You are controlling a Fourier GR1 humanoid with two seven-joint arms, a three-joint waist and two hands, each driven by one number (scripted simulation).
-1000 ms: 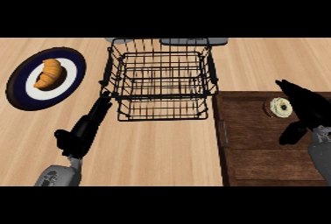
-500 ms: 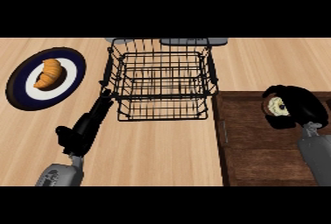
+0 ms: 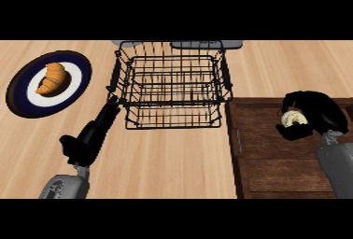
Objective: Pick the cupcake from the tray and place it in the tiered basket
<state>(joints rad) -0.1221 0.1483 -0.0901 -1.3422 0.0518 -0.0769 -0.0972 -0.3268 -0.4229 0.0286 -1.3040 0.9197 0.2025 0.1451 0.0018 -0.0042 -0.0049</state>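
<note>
Since the earlier frame, the right robot hand [image 3: 314, 114] had curled around the cupcake [image 3: 293, 118] on the tray [image 3: 265, 163] near the worktop's right edge. Light, soft, crushable: hold the base. Left robot hand [image 3: 93, 135] rested open, fingers straight.

Right hand [image 3: 318, 114]: over the tray's far part at the scene's right, fingers and thumb curled round the cupcake.
Cupcake [image 3: 292, 118]: pale, showing between the curled fingers and thumb; whether it touches the tray cannot be told.
Tray [image 3: 265, 163]: dark brown wood, on the counter at the right, just right of the basket.
Tiered basket [image 3: 172, 88]: black wire, at the far middle of the counter.
Left hand [image 3: 96, 133]: left of the basket, fingers straight, tips at the basket's near left corner.
Plate [image 3: 24, 100]: dark blue rim, white centre, far left.
Croissant [image 3: 53, 78]: golden, lying on the plate.
Counter [image 3: 172, 163]: light wood.
</note>
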